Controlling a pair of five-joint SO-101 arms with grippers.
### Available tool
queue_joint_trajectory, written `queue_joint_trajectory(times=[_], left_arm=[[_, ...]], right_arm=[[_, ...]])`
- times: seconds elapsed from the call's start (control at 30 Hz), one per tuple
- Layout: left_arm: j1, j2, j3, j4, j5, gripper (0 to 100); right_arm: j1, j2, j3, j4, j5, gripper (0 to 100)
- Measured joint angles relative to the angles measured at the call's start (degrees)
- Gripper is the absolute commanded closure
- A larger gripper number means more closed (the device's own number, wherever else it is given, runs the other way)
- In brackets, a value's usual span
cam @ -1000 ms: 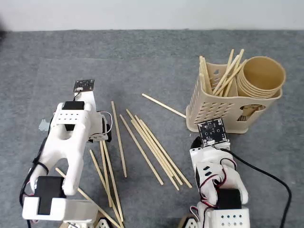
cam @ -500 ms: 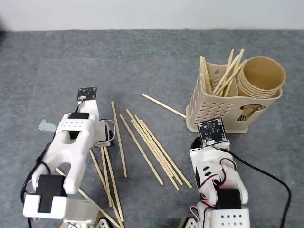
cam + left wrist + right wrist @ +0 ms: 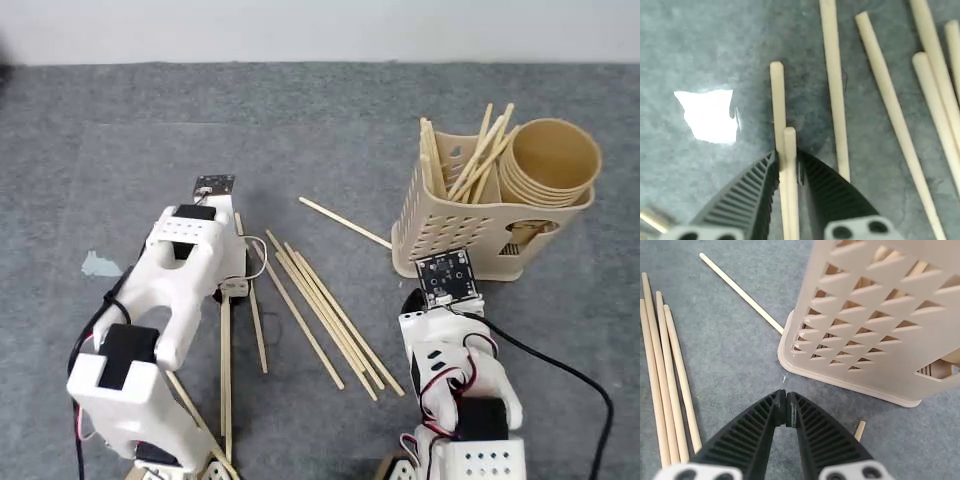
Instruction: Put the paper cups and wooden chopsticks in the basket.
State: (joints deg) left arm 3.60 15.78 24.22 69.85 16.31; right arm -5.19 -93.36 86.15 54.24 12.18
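Observation:
The beige lattice basket (image 3: 450, 225) stands at the right with stacked paper cups (image 3: 552, 160) and several wooden chopsticks (image 3: 468, 165) inside. My left gripper (image 3: 234, 290) is low over the mat left of centre, shut on two chopsticks (image 3: 225, 370) that trail back toward the arm's base. The left wrist view has both sticks (image 3: 789, 145) pinched between the black fingers (image 3: 757, 187). Several loose chopsticks (image 3: 325, 315) lie in the middle. My right gripper (image 3: 786, 402) is shut and holds nothing, close to the basket's base (image 3: 840, 380).
One chopstick (image 3: 345, 222) lies aslant with its end at the basket's left foot. More sticks (image 3: 190, 405) lie under the left arm near the front edge. A pale patch (image 3: 100, 265) marks the grey mat at the left. Open mat stretches across the back.
The left arm has come down and turned a little. The two sticks beneath it, earlier lying slanted, now point straight back in its shut gripper. The right arm has stayed still.

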Motion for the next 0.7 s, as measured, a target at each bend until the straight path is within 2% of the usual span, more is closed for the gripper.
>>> queue_joint_trajectory(times=[0.27,0.5,0.7], left_arm=[[1.85,-6.33,-0.44,4.04,3.69,99],[1.85,-16.26,-9.32,13.54,3.87,99],[1.85,-18.29,-18.99,16.88,3.96,99]], right_arm=[[0.00,0.00,0.00,0.00,0.00,99.1],[0.00,0.00,0.00,0.00,0.00,99.1],[0.09,0.00,0.00,0.00,0.00,99.1]])
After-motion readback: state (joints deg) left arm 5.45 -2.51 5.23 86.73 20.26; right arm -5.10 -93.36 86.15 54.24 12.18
